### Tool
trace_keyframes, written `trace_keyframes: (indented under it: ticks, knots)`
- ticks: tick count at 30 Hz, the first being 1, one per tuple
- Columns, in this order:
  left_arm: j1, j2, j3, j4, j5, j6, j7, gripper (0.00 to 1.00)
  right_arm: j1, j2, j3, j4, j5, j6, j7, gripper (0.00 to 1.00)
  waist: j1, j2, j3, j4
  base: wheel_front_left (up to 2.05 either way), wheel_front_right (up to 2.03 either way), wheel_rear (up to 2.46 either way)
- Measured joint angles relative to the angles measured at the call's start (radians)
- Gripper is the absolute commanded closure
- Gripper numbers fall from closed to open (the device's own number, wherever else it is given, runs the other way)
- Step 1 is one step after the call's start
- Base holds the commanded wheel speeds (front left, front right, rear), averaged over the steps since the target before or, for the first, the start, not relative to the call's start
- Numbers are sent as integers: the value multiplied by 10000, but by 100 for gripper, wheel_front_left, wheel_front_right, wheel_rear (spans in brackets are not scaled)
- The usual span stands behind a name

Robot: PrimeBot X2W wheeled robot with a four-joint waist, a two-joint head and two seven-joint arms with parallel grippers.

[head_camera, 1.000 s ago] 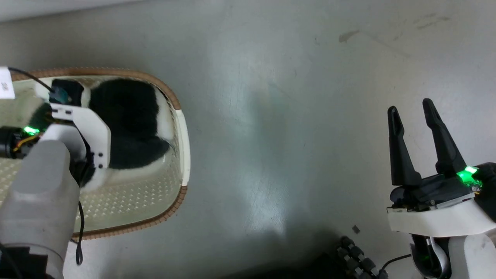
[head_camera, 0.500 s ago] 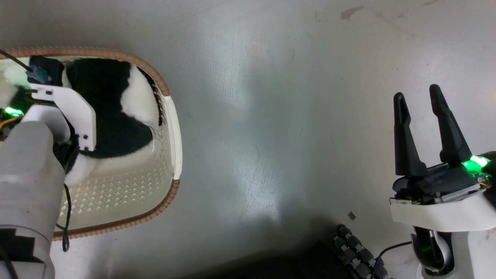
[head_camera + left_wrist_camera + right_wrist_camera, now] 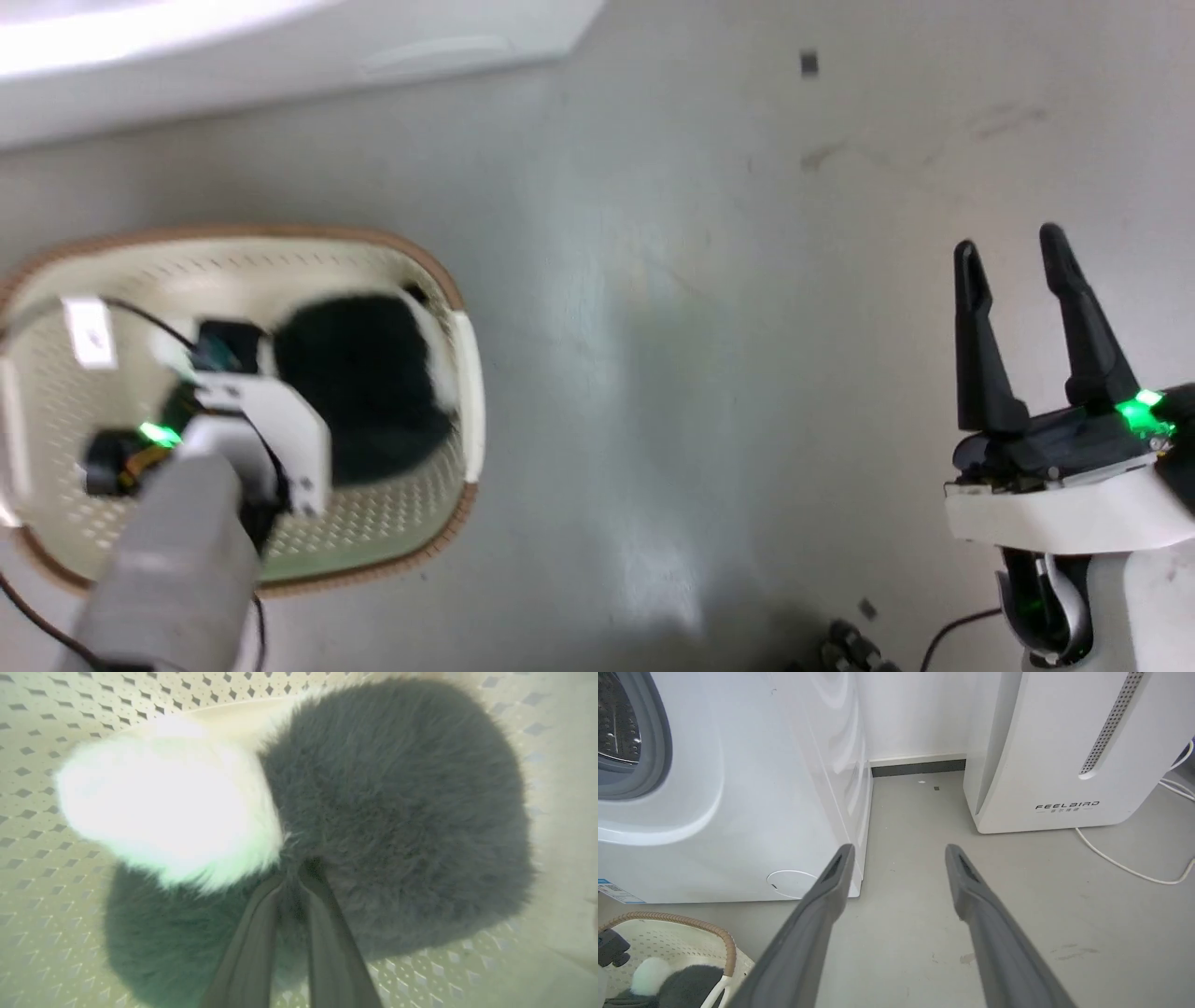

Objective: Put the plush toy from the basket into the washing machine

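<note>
**Left gripper (image 3: pixel 299 870) pinched into plush toy (image 3: pixel 397 802), toy inside basket (image 3: pixel 464 373)**

Your left gripper's fingers are drawn narrow, tips buried in the fur where black meets white, which reads as a grip. The toy lies straight ahead of them at the basket's right end. It's a rounded lump with no clear long axis. Can't tell if it's off the basket bottom. The basket wall rings it, so the way out is likely upward. Well right of the basket, over bare floor (image 3: pixel 700 373), your right gripper (image 3: pixel 1008 240) hangs spread wide and empty. Just beyond the basket stands the washing machine (image 3: pixel 738 788), drum showing at the porthole. Farther right of it is a FEELBIRD appliance (image 3: pixel 1041 742), not your target.
</note>
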Motion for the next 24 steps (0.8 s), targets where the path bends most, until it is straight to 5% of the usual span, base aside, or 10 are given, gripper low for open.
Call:
trace_keyframes:
  ticks: [16,24]
  knots:
    - [2537,-1028,-660,-652,-961,-2,-2140,100,1238,0,-194,637,-623,0,-2,0,-1,0,-3719,921,0,0,0]
    - [4012,-1064,-267,-2612,-1195,104,-2278,100,1909,0,-301,819,-688,0,-2,0,-2,0,-5297,1467,0,0,0]
